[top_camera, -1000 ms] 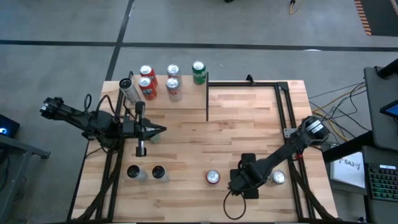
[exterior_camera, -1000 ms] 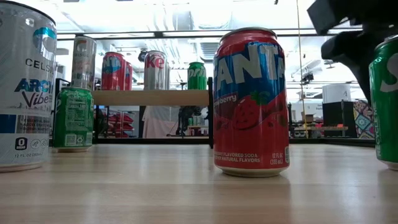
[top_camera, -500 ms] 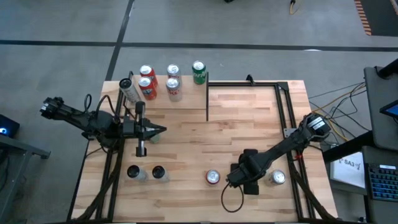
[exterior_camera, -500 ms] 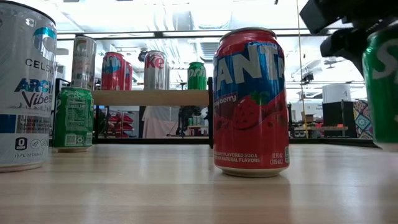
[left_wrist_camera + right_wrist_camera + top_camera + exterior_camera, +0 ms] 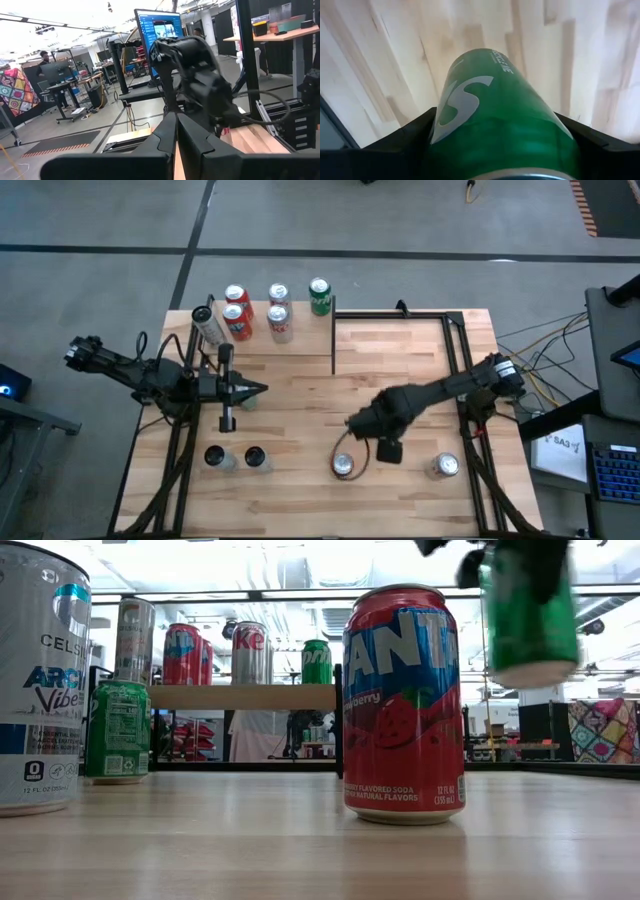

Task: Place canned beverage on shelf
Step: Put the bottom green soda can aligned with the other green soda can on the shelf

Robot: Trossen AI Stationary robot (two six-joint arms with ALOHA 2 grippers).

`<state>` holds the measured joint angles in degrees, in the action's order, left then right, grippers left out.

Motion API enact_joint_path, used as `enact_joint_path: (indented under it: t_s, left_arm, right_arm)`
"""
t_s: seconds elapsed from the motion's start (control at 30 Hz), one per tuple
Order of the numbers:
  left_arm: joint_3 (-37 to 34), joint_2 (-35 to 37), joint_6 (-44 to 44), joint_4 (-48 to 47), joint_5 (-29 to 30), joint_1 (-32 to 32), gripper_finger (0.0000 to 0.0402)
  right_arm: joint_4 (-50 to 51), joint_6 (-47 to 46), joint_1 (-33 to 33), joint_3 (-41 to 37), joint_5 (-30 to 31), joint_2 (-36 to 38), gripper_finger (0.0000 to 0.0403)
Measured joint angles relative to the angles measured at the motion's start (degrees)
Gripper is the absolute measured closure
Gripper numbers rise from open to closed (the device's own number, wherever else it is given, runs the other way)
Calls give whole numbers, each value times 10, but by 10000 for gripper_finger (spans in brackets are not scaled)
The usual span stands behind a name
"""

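My right gripper [image 5: 358, 425] hangs over the middle of the table, pointing down, shut on a green canned beverage [image 5: 527, 615] that is lifted well clear of the tabletop. From above, the gripper hides this can. The shelf [image 5: 245, 697] stands at the far left with several cans on top of it. My left gripper [image 5: 262, 388] waits shut and level at the table's left, touching nothing. My right gripper pinches the green can between its two fingers [image 5: 422, 127], one on each opposite side of the can's wall [image 5: 451, 117], near its upper end. The fingers come from above, pointing down. The can hangs upright below them, its bottom clear of the table.
A red Fanta can [image 5: 343, 465] stands just in front of the held can, a silver-topped can [image 5: 445, 467] at the near right, and two cans [image 5: 234, 458] at the near left. A small green can [image 5: 117, 730] stands on the table by the left gripper. Black frame rails [image 5: 455, 350] border the right.
My right gripper has risen with the green can, which stood on the table a second ago and now hangs clear. Gripper and can have moved from the near right toward the far edge.
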<state>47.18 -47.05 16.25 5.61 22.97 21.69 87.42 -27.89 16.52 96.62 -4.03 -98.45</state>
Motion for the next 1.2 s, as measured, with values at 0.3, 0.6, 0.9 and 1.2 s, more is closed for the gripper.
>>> enact_joint_path:
  t_s: [0.3,0.6,0.9,1.2]
  left_arm:
    - [0,6,0,-20,0,0,402]
    - [0,6,-24,-53,0,0,402]
    - [-2,-67,-46,-62,1,-1,331]
    - [-2,-159,-71,0,168,-7,132]
  right_arm:
    - [11,100,-88,148,16,-39,104]
    - [9,253,-149,337,62,-131,104]
    - [5,348,-156,379,128,-169,103]
    - [6,340,-156,380,131,-166,103]
